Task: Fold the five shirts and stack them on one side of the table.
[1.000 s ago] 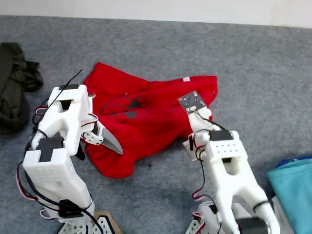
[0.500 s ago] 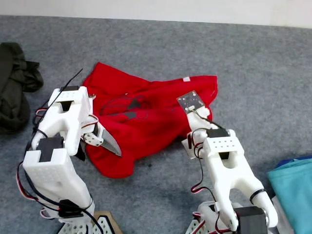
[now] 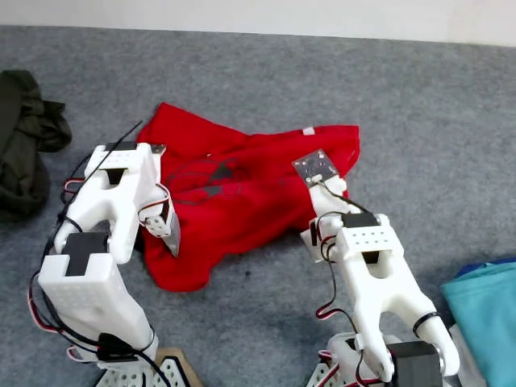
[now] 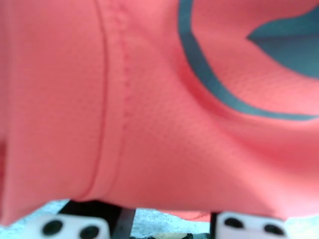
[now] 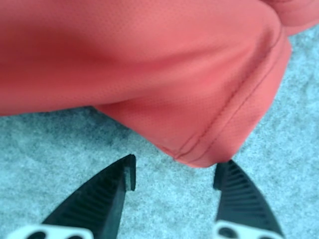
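At the middle of the grey table [image 3: 427, 105] the red shirt [image 3: 250, 189] lies crumpled, its outline uneven. The left gripper [image 3: 168, 232] sits at the shirt's near left edge with cloth draped across it in its wrist view, so its grip cannot be told. The right gripper [image 5: 177, 172] hangs spread above grey surface, a stitched hem corner just beyond its tips. Grey surface shows past the shirt's far and right edges. A dark garment [image 3: 24, 145] lies at the left edge and a teal cloth [image 3: 484, 314] at the near right.
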{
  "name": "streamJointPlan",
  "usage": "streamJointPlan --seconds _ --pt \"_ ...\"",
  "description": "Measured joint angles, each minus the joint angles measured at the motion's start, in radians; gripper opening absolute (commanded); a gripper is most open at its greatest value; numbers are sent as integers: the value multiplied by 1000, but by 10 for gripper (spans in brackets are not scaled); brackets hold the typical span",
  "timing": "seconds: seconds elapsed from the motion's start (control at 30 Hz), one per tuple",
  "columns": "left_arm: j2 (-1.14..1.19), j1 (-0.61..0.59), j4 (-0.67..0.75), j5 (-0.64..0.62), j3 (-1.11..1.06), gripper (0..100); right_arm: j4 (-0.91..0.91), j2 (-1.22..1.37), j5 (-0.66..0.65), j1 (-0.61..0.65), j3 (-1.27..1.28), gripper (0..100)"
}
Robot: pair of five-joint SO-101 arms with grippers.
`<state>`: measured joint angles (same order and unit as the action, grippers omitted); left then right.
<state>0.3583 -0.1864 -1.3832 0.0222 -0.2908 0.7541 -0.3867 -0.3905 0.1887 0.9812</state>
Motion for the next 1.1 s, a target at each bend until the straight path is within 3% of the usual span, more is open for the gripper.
streamJointPlan --seconds 0.17,0.47,0.6,0.67,0.87,1.1 --pt "-3 68 2 3 2 2 0 0 0 2 0 163" --pt "-3 87 14 51 3 6 0 0 0 0 0 157" --pt "-2 87 5 51 21 6 0 0 0 0 0 49" --pt "3 92 -51 55 63 6 0 0 0 0 0 2" --pt "5 114 -249 58 259 6 0 0 0 0 0 7" --pt "5 149 -342 58 356 6 2 0 0 0 0 7"
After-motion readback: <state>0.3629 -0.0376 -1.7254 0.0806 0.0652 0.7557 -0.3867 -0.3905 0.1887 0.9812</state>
